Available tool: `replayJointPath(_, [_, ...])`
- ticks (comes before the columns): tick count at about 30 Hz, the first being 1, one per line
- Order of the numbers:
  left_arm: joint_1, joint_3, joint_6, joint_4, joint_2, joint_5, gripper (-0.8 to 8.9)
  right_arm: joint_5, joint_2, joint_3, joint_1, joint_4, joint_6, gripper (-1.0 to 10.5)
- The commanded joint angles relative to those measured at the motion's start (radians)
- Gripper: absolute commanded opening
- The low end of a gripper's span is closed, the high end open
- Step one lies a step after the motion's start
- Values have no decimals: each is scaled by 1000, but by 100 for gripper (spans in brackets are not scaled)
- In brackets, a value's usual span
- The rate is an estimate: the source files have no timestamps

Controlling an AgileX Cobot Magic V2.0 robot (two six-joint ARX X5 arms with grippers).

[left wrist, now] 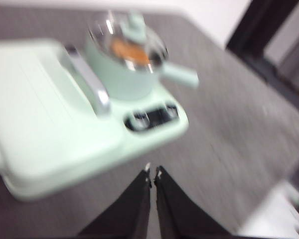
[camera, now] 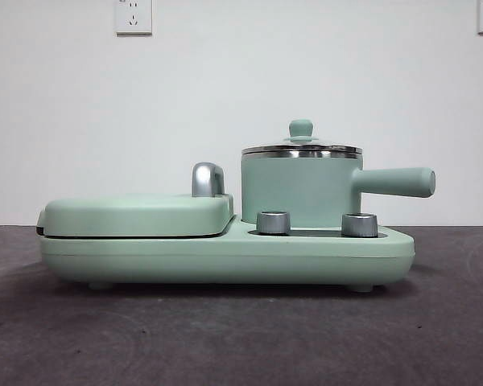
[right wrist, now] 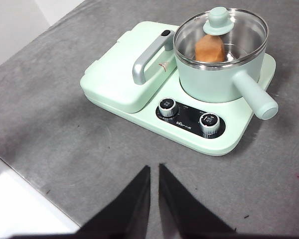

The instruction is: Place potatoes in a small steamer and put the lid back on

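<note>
Potato (right wrist: 210, 48) shows dimly through lid (right wrist: 220, 30) on steamer (right wrist: 217, 79); both jaws nearly closed, empty.

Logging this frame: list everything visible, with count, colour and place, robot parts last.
small steamer: one, mint green with steel rim, on the cooker base beside the griddle cover, side handle pointing away from the cover.
lid: one, clear glass with steel rim and green knob, seated on the small steamer.
potato: one, orange-brown, inside the small steamer, seen through the lid.
cooker base: one, mint green, on the table.
griddle cover: one, mint green with chrome handle, closed.
dials: two, silver, on the base's front.
table: grey.
wall sockets: two, white.
left gripper: black, above the table, shut, empty.
right gripper: black, above the table, shut, empty.
</note>
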Motion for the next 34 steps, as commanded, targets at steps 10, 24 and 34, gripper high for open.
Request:
replayJointPath(10, [334,-542,54,381,-368,-122,19,1,4,9,8,11,-8,25])
replayJointPath(24, [370,-710,72,418,-426,-363,19,1,4,9,8,11,-8,25])
replayJointPath(34, [372,-714,74,428,-426,-363,19,1,4,9,8,11,-8,25])
